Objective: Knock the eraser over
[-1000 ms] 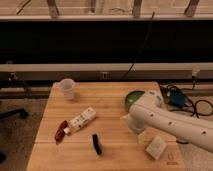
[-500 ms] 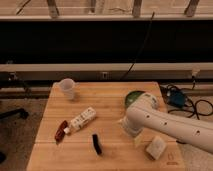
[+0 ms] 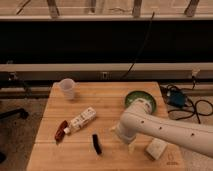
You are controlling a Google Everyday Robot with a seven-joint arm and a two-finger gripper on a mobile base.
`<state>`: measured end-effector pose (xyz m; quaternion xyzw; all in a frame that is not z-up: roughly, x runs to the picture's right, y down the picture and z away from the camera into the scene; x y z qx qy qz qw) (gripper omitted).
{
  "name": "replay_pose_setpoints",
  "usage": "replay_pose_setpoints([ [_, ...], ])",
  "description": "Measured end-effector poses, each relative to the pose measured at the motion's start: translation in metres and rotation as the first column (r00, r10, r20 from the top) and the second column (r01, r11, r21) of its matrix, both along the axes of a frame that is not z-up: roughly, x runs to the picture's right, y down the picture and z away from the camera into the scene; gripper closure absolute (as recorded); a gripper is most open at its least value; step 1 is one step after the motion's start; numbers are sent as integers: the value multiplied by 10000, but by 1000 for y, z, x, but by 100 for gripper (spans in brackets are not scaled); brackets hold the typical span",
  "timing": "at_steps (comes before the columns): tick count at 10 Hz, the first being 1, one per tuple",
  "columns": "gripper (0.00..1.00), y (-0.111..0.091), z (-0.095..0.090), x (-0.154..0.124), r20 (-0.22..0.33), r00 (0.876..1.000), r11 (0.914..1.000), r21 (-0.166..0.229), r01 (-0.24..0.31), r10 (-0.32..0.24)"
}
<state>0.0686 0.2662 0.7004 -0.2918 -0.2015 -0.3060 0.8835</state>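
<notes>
We see the eraser standing on its thin edge near the front of the worktop, just right of the white bar; we judge it light, stiff and tippy, so a nudge high on its broad face should topple it. The gripper sits near its right, its fingers open
</notes>
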Motion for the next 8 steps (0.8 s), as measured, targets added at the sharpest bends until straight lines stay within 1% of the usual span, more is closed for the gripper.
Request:
replay_pose_setpoints([
  [3, 20, 14, -17, -21, 523, 9978, 9991, -76, 416, -411],
  [4, 20, 19, -22, -33, 767, 9953, 9981, -119, 597, -586],
  [6, 20, 27, -27, -53, 1199, 9896, 9963, -223, 826, -794],
  [8, 20, 34, -29, -74, 1764, 9803, 9947, -358, 967, -890],
])
